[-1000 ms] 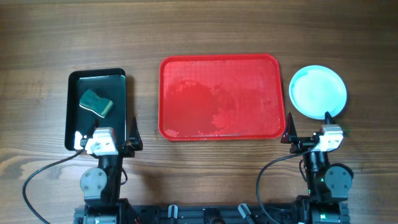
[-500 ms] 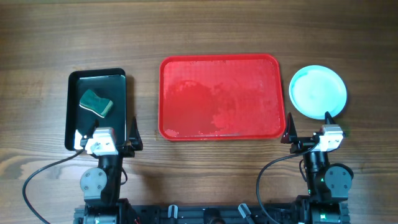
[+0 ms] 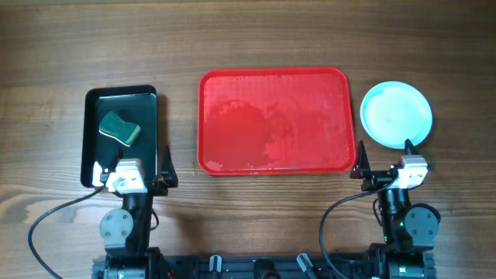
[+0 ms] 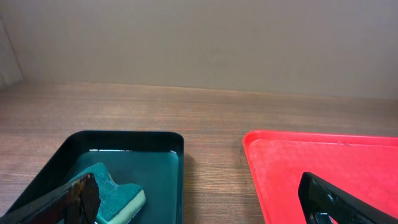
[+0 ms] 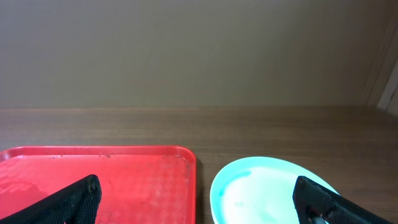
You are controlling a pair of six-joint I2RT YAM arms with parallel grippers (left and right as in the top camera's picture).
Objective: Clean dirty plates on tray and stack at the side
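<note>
**Tray bare, plate set aside**

Overhead: the red tray (image 3: 271,116) holds no plates; a pale blue plate (image 3: 396,114) sits just right of it, the side spot for cleaned ones; left gripper (image 3: 130,164) and right gripper (image 3: 384,159) hang near the table's front edge.
Left wrist: jaws wide, empty; green sponge (image 4: 115,196) lies in its black tray (image 4: 134,138).
Right wrist: jaws wide, empty; task likely finished.

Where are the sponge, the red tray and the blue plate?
sponge (image 3: 119,128): overhead view, middle of its green top.
red tray (image 3: 275,120): overhead view, bare middle of its floor.
blue plate (image 3: 396,115): overhead view, centre of its face.
</note>
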